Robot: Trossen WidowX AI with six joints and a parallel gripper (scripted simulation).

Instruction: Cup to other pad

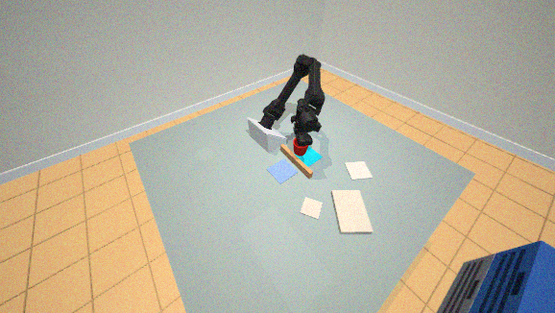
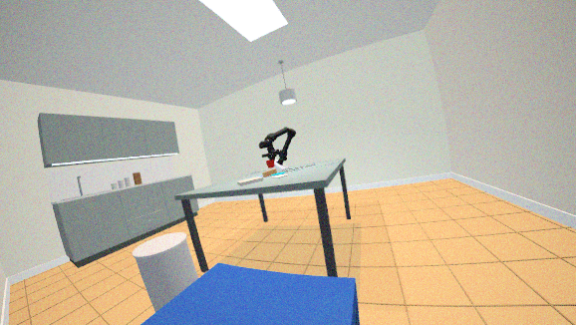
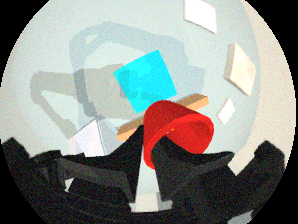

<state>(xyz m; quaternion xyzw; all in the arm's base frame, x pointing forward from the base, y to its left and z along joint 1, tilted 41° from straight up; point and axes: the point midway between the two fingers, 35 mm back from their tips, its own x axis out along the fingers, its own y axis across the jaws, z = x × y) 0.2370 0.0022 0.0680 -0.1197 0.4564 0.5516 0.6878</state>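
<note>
In the top view, left of centre, a white slanted plate (image 1: 265,133) stands at the arm's base, and just below it, at the middle of the frame, a pale blue pad (image 1: 282,171) lies flat on the grey desk (image 1: 211,202). Right beside that pad a wooden bar (image 1: 296,161) runs diagonally, parting it from the bright cyan pad (image 1: 312,156) on its right. The gripper (image 1: 301,140) hangs over the far-left part of the cyan pad with its fingers clamped on the red cup (image 1: 300,147), which is held in the air above the pad. In the wrist view the cup (image 3: 177,129) fills the centre, tilted toward the lens, with the cyan pad (image 3: 145,82) above it to the left and the bar (image 3: 160,116) crossing behind; the marbles are not visible. Further right in the top view lie three white sheets: a small one (image 1: 311,207) at lower centre, a large one (image 1: 351,211) beside it, and another small one (image 1: 358,170) above. A blue box (image 1: 504,280) fills the lower right corner.
</note>
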